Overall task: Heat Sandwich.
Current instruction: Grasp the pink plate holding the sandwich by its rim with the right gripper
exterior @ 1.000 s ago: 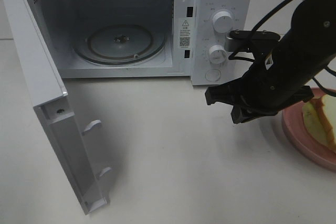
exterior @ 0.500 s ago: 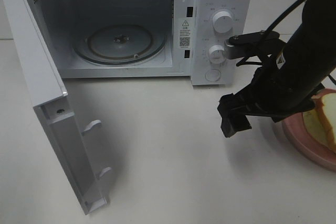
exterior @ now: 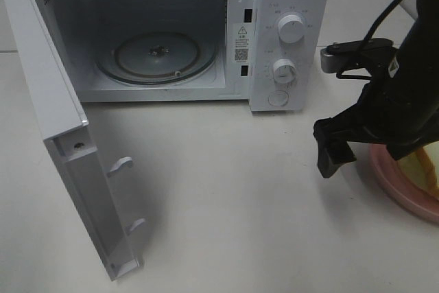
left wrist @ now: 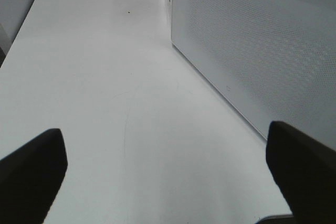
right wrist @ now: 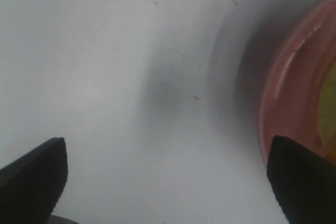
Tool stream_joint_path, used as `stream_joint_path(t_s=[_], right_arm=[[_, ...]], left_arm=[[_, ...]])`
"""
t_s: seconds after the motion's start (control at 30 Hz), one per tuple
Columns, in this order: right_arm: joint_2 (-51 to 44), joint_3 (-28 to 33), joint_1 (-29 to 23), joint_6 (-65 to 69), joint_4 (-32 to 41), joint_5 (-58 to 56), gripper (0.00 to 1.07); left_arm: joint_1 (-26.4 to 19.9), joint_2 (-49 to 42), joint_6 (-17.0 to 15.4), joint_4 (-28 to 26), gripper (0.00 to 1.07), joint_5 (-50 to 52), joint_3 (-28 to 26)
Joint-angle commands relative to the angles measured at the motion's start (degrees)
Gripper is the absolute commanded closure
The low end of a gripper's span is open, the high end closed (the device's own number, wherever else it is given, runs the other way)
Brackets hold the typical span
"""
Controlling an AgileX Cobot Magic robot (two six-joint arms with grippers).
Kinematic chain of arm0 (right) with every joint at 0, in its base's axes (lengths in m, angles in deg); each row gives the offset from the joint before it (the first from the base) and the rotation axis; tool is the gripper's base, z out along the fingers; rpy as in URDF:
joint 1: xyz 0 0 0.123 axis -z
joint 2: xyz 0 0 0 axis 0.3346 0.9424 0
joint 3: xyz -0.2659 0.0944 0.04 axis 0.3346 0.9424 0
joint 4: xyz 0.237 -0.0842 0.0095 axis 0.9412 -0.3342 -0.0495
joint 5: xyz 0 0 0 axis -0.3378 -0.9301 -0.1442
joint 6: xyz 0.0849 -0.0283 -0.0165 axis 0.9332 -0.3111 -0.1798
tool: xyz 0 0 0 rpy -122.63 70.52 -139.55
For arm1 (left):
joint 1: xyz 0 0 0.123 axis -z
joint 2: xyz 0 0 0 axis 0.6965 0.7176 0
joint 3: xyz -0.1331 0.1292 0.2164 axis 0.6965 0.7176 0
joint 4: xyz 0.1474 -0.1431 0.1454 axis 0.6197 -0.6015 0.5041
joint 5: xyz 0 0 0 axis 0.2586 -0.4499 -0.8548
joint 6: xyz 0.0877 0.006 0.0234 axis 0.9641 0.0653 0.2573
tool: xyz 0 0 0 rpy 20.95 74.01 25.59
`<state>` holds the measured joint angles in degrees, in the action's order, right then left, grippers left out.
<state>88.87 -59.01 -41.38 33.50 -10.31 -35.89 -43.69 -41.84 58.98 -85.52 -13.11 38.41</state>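
The sandwich (exterior: 429,164) lies on a pink plate (exterior: 401,190) at the table's right edge, and only a yellowish sliver of it shows past my right arm. The right wrist view catches the plate's rim (right wrist: 286,98) and a strip of yellow sandwich (right wrist: 331,98). My right gripper (right wrist: 168,182) hangs open just left of and over the plate, with nothing between its fingers. One black finger (exterior: 334,150) points down at the table beside the rim. My left gripper (left wrist: 168,177) is open over bare table beside the microwave's perforated side wall (left wrist: 262,51).
The white microwave (exterior: 288,39) stands at the back with its door (exterior: 62,135) swung wide open to the left. A glass turntable (exterior: 156,56) lies inside. Bare white table (exterior: 226,190) spreads between the microwave and the plate.
My right arm has moved right, from in front of the microwave's knobs to the plate, and now covers most of the sandwich. Its gripper has opened wide.
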Motion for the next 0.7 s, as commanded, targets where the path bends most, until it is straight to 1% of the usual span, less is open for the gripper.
stream_joint_path(t_s=[0.03,0.13,0.2,0.3,0.37,0.47,0.7], right_arm=[[-0.4,-0.3,3.5,-2.3,-0.6,-1.0,0.10],[-0.4,-0.3,4.7,-3.0,-0.7,-0.7,0.11],[-0.4,-0.3,6.8,-4.1,-0.7,-0.3,0.11],[-0.3,-0.3,8.0,-4.7,-0.7,-0.1,0.11],[0.4,-0.3,9.7,-5.8,-0.7,0.6,0.12],[1.0,-0.3,10.2,-6.1,-0.7,1.4,0.12],[6.5,-0.3,10.5,-6.5,-0.7,4.6,0.14]], left_arm=[[0.2,-1.5,-0.2,0.0,0.09,0.2,0.1],[0.2,-1.5,-0.2,0.0,0.09,0.2,0.1],[0.2,-1.5,-0.2,0.0,0.09,0.2,0.1],[0.2,-1.5,-0.2,0.0,0.09,0.2,0.1],[0.2,-1.5,-0.2,0.0,0.09,0.2,0.1],[0.2,-1.5,-0.2,0.0,0.09,0.2,0.1],[0.2,-1.5,-0.2,0.0,0.09,0.2,0.1]])
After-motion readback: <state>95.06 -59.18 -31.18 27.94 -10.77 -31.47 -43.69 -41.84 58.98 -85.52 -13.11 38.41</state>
